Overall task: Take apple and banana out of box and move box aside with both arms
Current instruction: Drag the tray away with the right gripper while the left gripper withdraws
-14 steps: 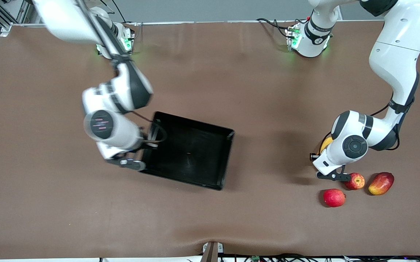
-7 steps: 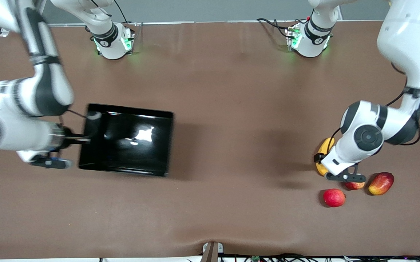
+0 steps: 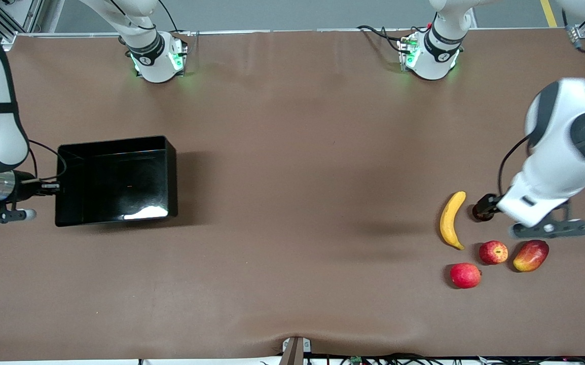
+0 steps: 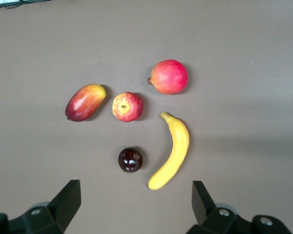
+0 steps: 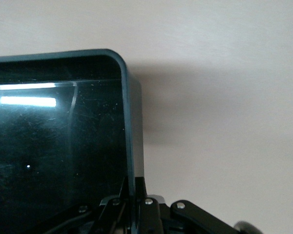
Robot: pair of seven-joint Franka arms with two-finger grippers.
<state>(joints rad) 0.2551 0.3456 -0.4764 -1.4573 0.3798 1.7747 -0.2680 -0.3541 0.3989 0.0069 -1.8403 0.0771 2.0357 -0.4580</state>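
The glossy black box [image 3: 115, 180] is at the right arm's end of the table. My right gripper [image 3: 51, 188] is shut on its end wall, which shows as a thin edge pinched between the fingers in the right wrist view [image 5: 135, 187]. The box [image 5: 58, 146] is empty. The yellow banana [image 3: 452, 219] and the red apple [image 3: 494, 252] lie on the table at the left arm's end. My left gripper [image 4: 136, 189] is open and empty, high over the table beside the fruits. The banana [image 4: 173, 151] and the apple [image 4: 127, 106] show below it.
A red-yellow mango [image 3: 531, 255] lies beside the apple, and a plain red fruit [image 3: 465, 275] lies nearer the camera. A dark maroon fruit [image 3: 481, 213] sits beside the banana, partly under the left hand. The brown table [image 3: 313, 177] spreads between box and fruits.
My right gripper has carried the box from the table's middle toward the right arm's end. My left gripper has risen and drawn back from the fruits, uncovering the banana and the dark fruit.
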